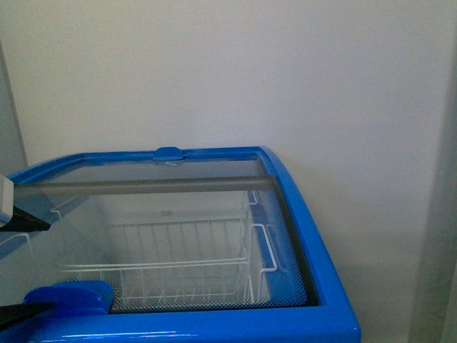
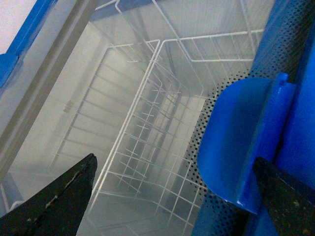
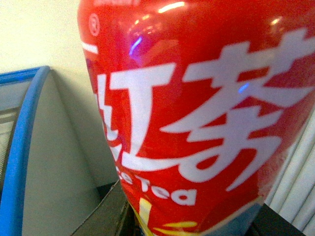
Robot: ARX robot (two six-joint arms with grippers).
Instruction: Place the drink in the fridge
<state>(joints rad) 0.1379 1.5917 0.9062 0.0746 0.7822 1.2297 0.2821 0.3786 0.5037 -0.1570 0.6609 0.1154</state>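
The fridge [image 1: 325, 286] is a white chest with a blue rim. White wire baskets [image 1: 178, 264] show under its glass lid [image 1: 178, 207]. My left gripper [image 1: 46, 266] is open at the lid's front left corner. Its black fingers [image 1: 25, 218] stand either side of the lid's blue handle [image 1: 68, 296]. In the left wrist view the handle [image 2: 241, 147] lies between the fingers [image 2: 54, 201], close to one, with the gripper [image 2: 170, 201] over the baskets [image 2: 147, 137]. My right gripper [image 3: 189, 221] is shut on the drink [image 3: 197, 108]. Its red label fills that view; the cap is out of view.
A plain white wall [image 1: 228, 71] rises behind the fridge. A pale vertical surface [image 1: 435, 236] stands to its right. In the right wrist view the fridge's blue rim [image 3: 22, 147] and white side [image 3: 59, 162] lie beside the drink.
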